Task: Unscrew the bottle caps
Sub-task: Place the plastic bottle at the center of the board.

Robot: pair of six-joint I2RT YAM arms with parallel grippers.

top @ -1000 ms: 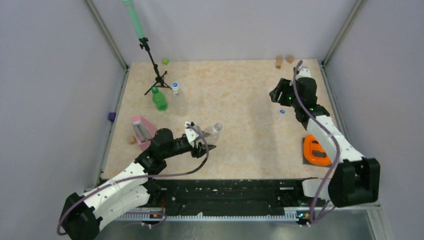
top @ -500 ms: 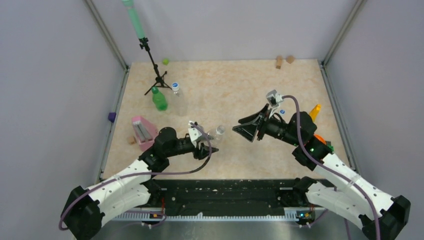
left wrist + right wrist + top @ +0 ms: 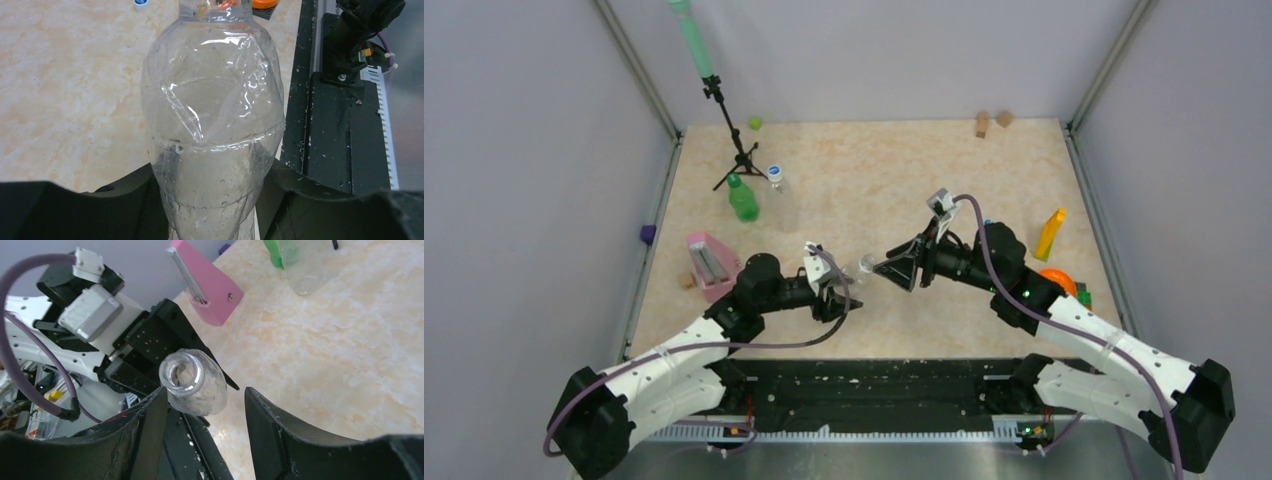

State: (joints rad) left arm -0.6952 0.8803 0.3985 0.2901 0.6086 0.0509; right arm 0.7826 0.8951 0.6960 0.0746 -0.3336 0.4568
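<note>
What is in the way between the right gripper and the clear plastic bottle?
Nothing visible. The right gripper points straight at the open neck of the clear plastic bottle held by the left gripper.

Three cameras, one shared subject
Top camera looks down from high behind; wrist cameras sit close, facing each other across the clear bottle (image 3: 192, 382)

Near the middle of the surface (image 3: 904, 180), the left pincer (image 3: 844, 289) grips a clear bottle (image 3: 859, 267), its neck pointing toward 2 o'clock. The right pincer (image 3: 889, 272) sits just at the neck's 3 o'clock. Toward 10 o'clock stand a green bottle (image 3: 743, 200) and a capped clear bottle (image 3: 779, 190).
</note>
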